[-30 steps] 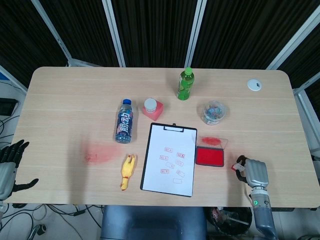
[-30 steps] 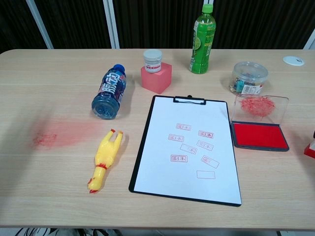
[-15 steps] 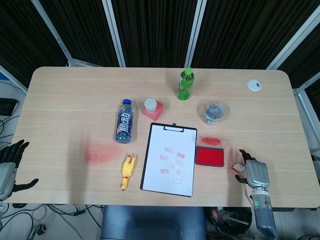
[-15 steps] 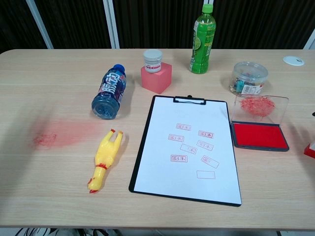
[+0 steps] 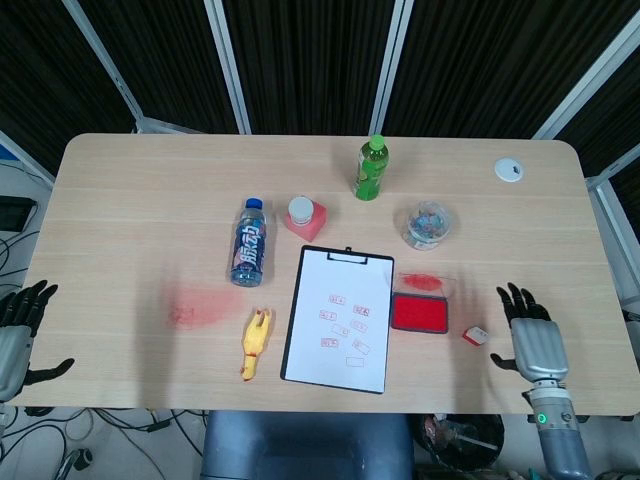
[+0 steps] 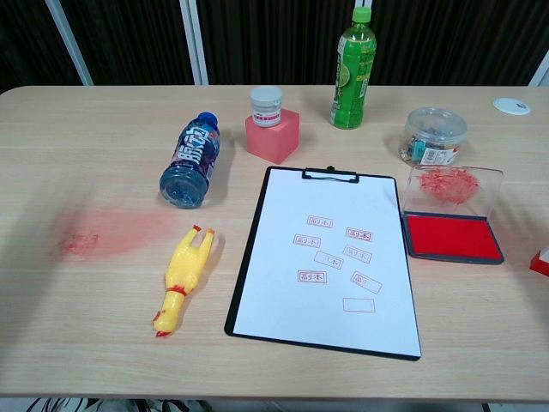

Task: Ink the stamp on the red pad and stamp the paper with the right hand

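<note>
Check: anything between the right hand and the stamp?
Nothing. Head view shows bare table between the right hand and the stamp.

A light wooden table (image 5: pixel 130 200) with rounded corners is carrying everything. At its centre a black clipboard (image 5: pixel 337 320) with stamped white paper is lying flat. At three o'clock an open red ink pad (image 5: pixel 419 311) is sitting, a small stamp (image 5: pixel 474 335) just beyond. At nine o'clock a rubber chicken (image 5: pixel 254 343) and blue bottle (image 5: pixel 249 243) are lying. At twelve o'clock a green bottle (image 5: pixel 370 168) is standing.
</note>
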Robot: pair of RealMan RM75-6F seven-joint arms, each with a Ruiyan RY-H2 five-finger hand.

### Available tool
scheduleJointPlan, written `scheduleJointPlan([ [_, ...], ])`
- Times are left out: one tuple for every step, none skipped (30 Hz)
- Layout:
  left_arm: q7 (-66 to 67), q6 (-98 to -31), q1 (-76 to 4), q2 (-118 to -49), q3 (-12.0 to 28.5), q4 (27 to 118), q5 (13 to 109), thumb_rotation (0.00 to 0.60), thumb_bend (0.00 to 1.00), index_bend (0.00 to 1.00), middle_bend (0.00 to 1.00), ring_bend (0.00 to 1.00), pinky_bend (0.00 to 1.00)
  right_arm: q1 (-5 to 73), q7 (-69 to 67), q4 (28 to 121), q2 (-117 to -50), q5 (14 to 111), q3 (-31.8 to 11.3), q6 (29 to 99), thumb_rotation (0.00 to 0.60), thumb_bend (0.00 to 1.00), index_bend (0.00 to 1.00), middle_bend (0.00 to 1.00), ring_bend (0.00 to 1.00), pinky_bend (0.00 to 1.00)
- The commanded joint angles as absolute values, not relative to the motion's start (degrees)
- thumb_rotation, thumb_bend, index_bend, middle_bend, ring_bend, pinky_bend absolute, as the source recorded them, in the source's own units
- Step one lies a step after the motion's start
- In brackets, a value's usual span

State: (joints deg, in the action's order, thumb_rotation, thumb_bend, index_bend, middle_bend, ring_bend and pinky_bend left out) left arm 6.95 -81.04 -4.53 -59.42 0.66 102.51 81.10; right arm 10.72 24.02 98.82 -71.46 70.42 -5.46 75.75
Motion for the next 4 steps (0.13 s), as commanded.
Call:
scheduleJointPlan([
  [7.63, -81.05, -4.44, -59.34, 0.49, 102.6, 81.0, 0.6, 0.0, 0.0, 0.0, 0.0, 0.0, 7.26, 21.33, 102.72, -63.96, 75.57, -3.72, 81.02, 0.6, 0.03, 0.0, 0.0, 0.0, 0.19],
  [7.85, -81.21, -4.41, -59.38, 0.5, 102.63, 81.11, 0.6, 0.0, 0.0, 0.0, 0.0, 0.0, 6.35, 19.13, 102.32, -62.9, 77.37, -3.09, 82.23, 0.6, 0.03, 0.0, 0.0, 0.0, 0.19],
  [8.09, -81.42, -4.37, -59.46, 0.5, 102.65, 81.29, 0.6, 0.0, 0.0, 0.0, 0.0, 0.0, 5.57, 17.01, 102.01, -61.99, 78.86, -2.64, 83.34, 0.6, 0.03, 0.0, 0.0, 0.0, 0.19],
  [8.27, -81.56, -4.34, -59.51, 0.47, 102.68, 81.47, 0.6, 0.0, 0.0, 0.0, 0.0, 0.0, 5.15, 15.83, 101.79, -61.48, 79.7, -2.45, 84.01, 0.6, 0.03, 0.0, 0.0, 0.0, 0.19],
])
